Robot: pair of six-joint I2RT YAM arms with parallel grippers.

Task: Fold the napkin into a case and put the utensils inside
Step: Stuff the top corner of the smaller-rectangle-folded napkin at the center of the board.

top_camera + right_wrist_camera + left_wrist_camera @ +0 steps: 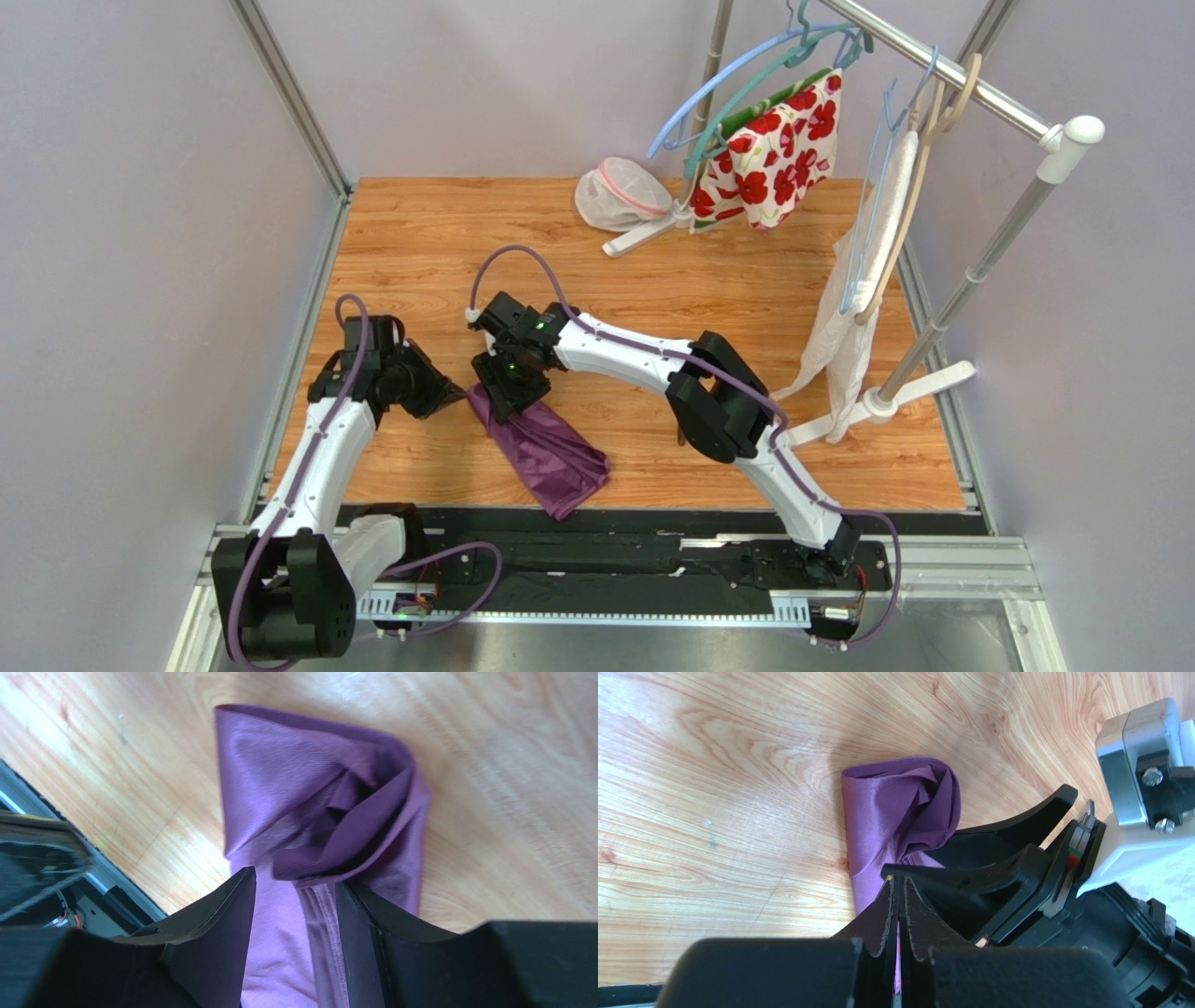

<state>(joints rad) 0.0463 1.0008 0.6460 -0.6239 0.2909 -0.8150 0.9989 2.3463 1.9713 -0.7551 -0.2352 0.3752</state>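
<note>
The dark purple napkin (550, 451) lies as a rumpled folded strip on the wooden table, slanting from the middle toward the near edge. My right gripper (508, 398) stands open over its upper end, and in the right wrist view loose purple cloth (316, 791) runs between the spread fingers (295, 882). My left gripper (452, 398) is shut at the napkin's left edge. Its tips (898, 878) meet over the cloth (892, 805), and only a purple sliver shows through the slit behind them. The utensils are mostly hidden, with just a brown end showing beside my right arm's elbow.
A clothes rack (982, 266) stands at the back right with hangers, a white cloth with red flowers (769, 154) and a hanging white garment (856, 308). A white mesh pouch (617, 193) lies at the back. A metal rail (631, 539) runs along the near edge.
</note>
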